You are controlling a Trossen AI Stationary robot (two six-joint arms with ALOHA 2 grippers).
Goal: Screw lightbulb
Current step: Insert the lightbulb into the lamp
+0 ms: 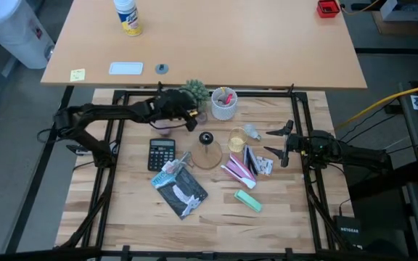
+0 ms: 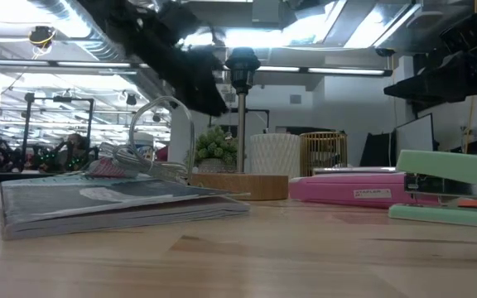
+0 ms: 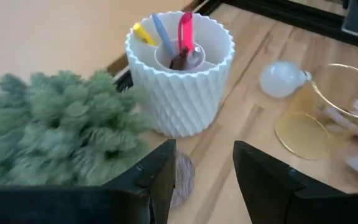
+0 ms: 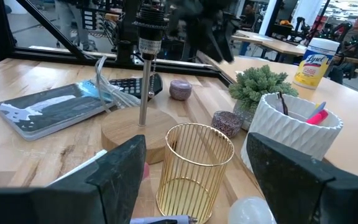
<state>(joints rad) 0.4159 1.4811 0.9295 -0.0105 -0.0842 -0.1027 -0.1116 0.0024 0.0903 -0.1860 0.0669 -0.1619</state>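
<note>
Just beyond the right pincer [image 1: 276, 146], whose fingers stand spread and empty, the lightbulb [image 1: 252, 132] lies on the tabletop [image 1: 129, 210] beside a gold wire cup [image 1: 237, 139]. Well across from it, the left pincer [image 1: 192, 119] hangs open, gripping nothing, near the small green plant [image 1: 194, 90] and ahead of the white ribbed pen holder [image 3: 180, 74].

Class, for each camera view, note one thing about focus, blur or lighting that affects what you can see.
High view: even light, sharp. Low view: bright ceiling lights leave the dark arm a silhouette. Left wrist view: the green artificial plant is blurred, while the white ribbed pen cup is clearer. Right wrist view: the gold wire cup is sharp; the small whitish lightbulb is cropped at the edge.
</note>
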